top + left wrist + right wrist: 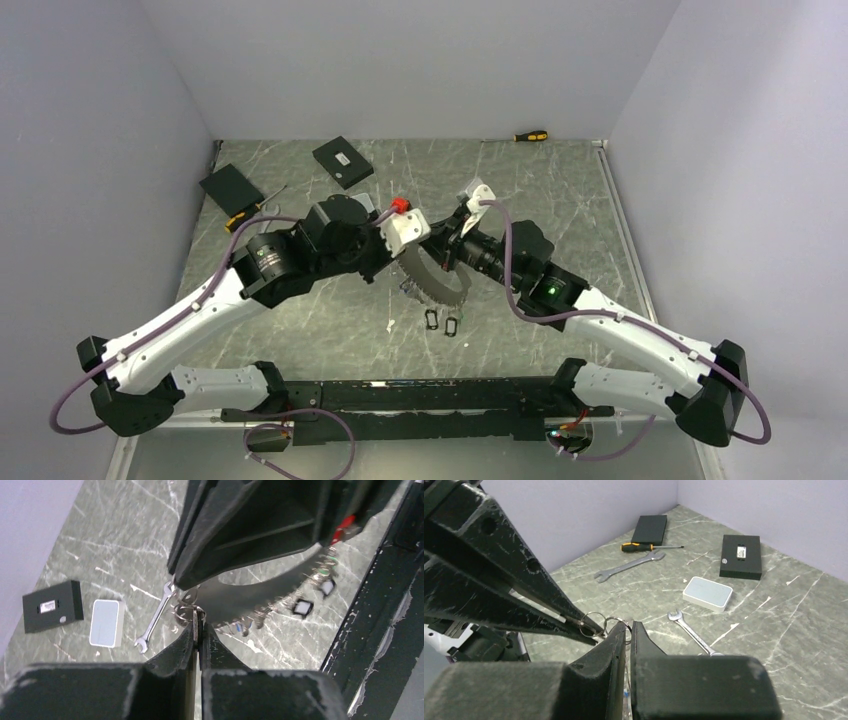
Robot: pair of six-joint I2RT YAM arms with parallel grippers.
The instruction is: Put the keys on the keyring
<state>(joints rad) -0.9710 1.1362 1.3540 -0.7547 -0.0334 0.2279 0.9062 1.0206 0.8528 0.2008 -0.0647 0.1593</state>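
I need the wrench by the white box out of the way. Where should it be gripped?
Take the wrench mid-shank, from straight above, with the jaws across its width. It lies flat, the shank is its narrowest part, and there is bare table on both sides. The white box stands clear of it.

The scene is lit evenly and softly from above; only faint shadows are cast on the surface (pixel 560 200). The left end effector (pixel 196 625) and right end effector (pixel 628 630) are rendered dark and soft at the bottom of their wrist views, and the keyring (pixel 270 607) is smeared by blur.
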